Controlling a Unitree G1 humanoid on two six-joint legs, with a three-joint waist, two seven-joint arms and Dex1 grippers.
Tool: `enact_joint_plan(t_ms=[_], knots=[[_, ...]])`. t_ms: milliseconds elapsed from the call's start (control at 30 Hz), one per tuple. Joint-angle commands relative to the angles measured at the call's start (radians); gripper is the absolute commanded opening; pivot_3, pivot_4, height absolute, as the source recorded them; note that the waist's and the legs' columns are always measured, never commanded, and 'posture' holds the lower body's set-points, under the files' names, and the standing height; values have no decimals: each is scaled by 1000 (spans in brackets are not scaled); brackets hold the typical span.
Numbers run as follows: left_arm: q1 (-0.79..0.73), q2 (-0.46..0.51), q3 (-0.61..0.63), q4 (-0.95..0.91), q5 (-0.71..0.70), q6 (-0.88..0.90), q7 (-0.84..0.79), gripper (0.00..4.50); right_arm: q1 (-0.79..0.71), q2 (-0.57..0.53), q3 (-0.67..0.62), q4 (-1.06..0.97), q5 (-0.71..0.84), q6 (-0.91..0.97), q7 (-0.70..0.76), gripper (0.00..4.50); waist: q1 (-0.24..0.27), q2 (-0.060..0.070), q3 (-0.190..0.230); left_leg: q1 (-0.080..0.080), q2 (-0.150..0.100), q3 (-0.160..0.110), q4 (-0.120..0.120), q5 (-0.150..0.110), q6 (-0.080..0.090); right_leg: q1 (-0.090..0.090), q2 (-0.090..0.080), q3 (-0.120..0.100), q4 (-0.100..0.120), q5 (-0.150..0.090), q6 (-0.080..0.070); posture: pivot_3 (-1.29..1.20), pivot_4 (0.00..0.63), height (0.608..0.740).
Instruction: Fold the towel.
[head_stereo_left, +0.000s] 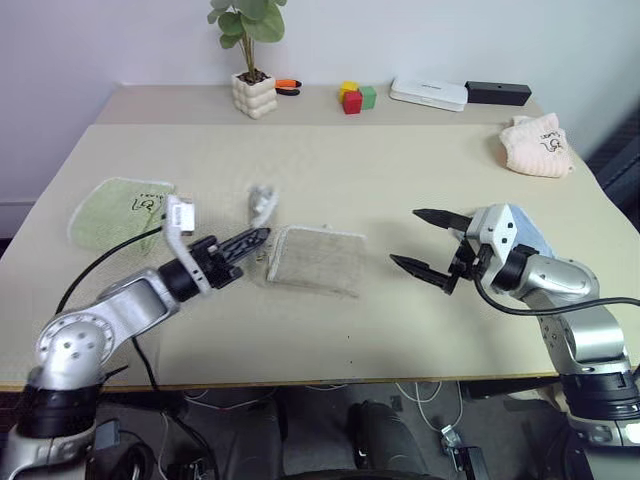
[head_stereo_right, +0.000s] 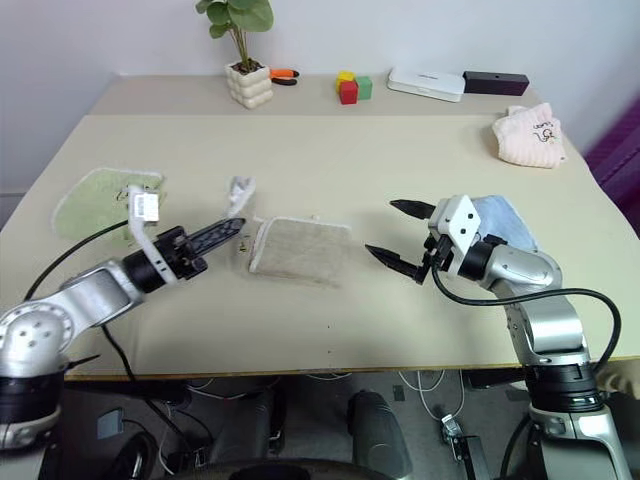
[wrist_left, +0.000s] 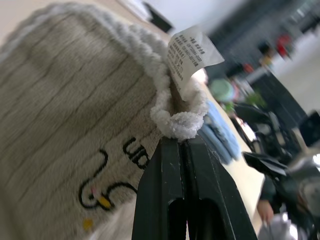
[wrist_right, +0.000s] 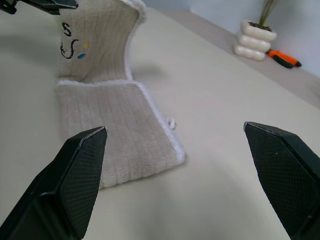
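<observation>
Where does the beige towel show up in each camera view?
Left eye: towel at table centre, between the grippers.
Right eye: centre.
Left wrist: left half, its corner pinched by the left gripper.
Right wrist: upper left.
Shared landmark: towel's dark embroidered mark.

A light green towel (head_stereo_left: 118, 209) lies at left on the counter (head_stereo_left: 400, 160); a potted plant (head_stereo_left: 252, 60), coloured blocks (head_stereo_left: 355, 97), a white box (head_stereo_left: 428, 93) line the top; a pink cloth (head_stereo_left: 536, 146) sits upper right.

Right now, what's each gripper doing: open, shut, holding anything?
Left gripper: shut on the towel, pinching its corner edge.
Right gripper: open, holding nothing.
</observation>
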Motion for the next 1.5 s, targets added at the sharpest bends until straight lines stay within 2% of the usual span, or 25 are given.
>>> enact_joint_plan(t_ms=[33,167,333,533,767,867,1000,1100,1267,1400,1500], knots=[[-77,-43,-71,26,107,13,-94,12,-1,-8,-27,-23,0,-17,-14,4500,0,0,0,0,0,0,0,0,0,0,0,0,0,0,0,0,150,740],[-107,-100,-172,21,213,35,-180,12,17,-19,-48,-40,2,-12,-28,4500,-2,0,0,0,0,0,0,0,0,0,1,0,0,0,1,0,150,740],[-126,-170,-213,62,285,52,-247,12,62,-27,-71,-83,3,1,-47,4500,-1,0,0,0,0,-1,0,0,0,0,1,0,1,0,1,0,150,740],[-161,-213,-293,130,467,5,-346,12,83,-27,-84,-108,2,12,-69,4500,0,0,0,0,0,-1,2,0,0,0,1,0,2,0,1,0,150,740],[-170,-274,-342,176,588,-8,-422,12,98,-27,-91,-132,2,23,-82,4500,0,0,0,0,0,-2,2,0,1,1,1,0,1,0,1,0,150,740],[-166,-288,-347,191,614,0,-460,854,100,-26,-90,-143,2,29,-89,4500,-1,0,0,0,0,-2,2,0,1,1,1,0,2,0,1,0,150,740],[-154,-294,-336,172,615,16,-497,2734,93,-26,-91,-148,9,40,-94,4500,-1,0,0,0,0,-2,2,0,1,1,1,0,2,0,1,0,150,740],[-138,-274,-332,137,614,13,-541,4335,68,-15,-89,-140,22,51,-99,4500,-1,0,0,0,0,-2,2,0,1,1,1,0,2,0,2,0,150,740],[-109,-230,-272,49,557,33,-605,4433,17,10,-93,-118,64,78,-114,4500,-3,0,0,0,0,-2,2,0,1,0,2,0,2,0,2,0,150,740],[-134,-245,-126,77,513,22,-542,4433,-55,66,-94,-79,62,85,-190,4500,-1,0,0,0,0,-2,2,0,1,1,1,0,2,0,2,0,150,740],[-147,-282,-25,116,530,-33,-453,3623,-102,145,-95,-58,86,120,-274,3671,-1,0,0,0,0,-3,2,0,1,1,1,-1,2,0,2,0,150,740]])
